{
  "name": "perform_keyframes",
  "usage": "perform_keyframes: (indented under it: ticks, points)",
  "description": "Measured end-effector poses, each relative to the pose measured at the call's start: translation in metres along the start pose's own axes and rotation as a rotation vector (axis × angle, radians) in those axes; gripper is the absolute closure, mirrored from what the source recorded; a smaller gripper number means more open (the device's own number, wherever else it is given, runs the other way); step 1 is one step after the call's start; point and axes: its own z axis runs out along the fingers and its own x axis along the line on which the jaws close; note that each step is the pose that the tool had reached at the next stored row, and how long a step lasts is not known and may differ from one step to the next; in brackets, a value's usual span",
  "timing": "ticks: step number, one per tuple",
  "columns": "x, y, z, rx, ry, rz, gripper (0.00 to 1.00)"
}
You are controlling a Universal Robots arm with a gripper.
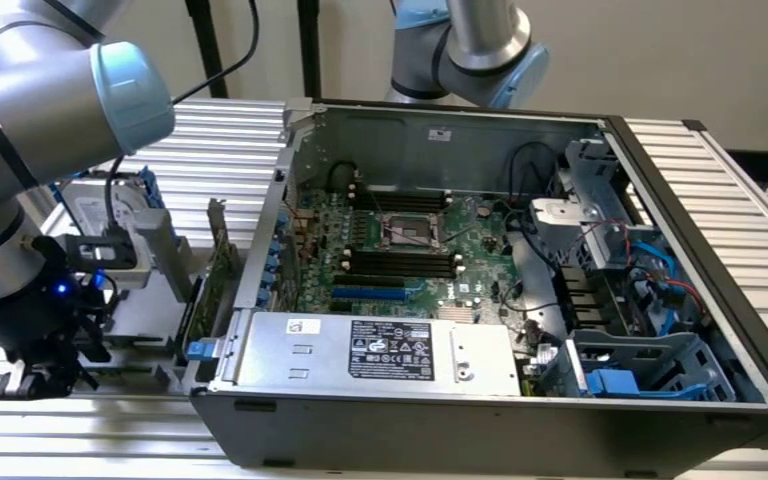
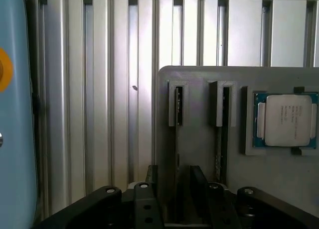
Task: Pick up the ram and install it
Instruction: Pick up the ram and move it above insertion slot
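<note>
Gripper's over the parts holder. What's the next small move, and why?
Probably close the fingers: the gripper is open, its fingers appear to straddle the ram standing on edge in the grey holder, and it is not yet gripped.

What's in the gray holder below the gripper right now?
The holder has what look like two ram sticks on edge in slots, and a CPU chip in a recess. The gripper hides one end of each stick.
</note>
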Motion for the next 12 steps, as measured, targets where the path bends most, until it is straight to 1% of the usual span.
perform_keyframes:
  ticks: [1,2,4,5,6,7,8,9,12]
  points:
    - [0.0,-0.0002,0.0002,-0.0002,0.0002,0.0,0.6]
    - [0.0001,-0.0003,0.0004,-0.0002,0.0003,0.0,0.67]
    - [0.0001,-0.0003,0.001,-0.0002,0.0002,-0.001,0.67]
    - [0.0001,-0.0004,0.0011,-0.0002,0.0002,-0.002,0.69]
    - [0.0001,-0.0004,0.0012,-0.0002,0.0002,-0.004,0.69]
    - [0.0001,-0.0004,0.0013,-0.0001,0.0002,-0.006,0.76]
    - [0.0001,-0.0004,0.0013,-0.0002,0.0002,-0.009,0.76]
    - [0.0001,-0.0006,0.0015,0.0,0.0001,-0.011,0.82]
    - [0.0001,-0.002,0.0015,0.0001,0.0001,-0.014,0.82]
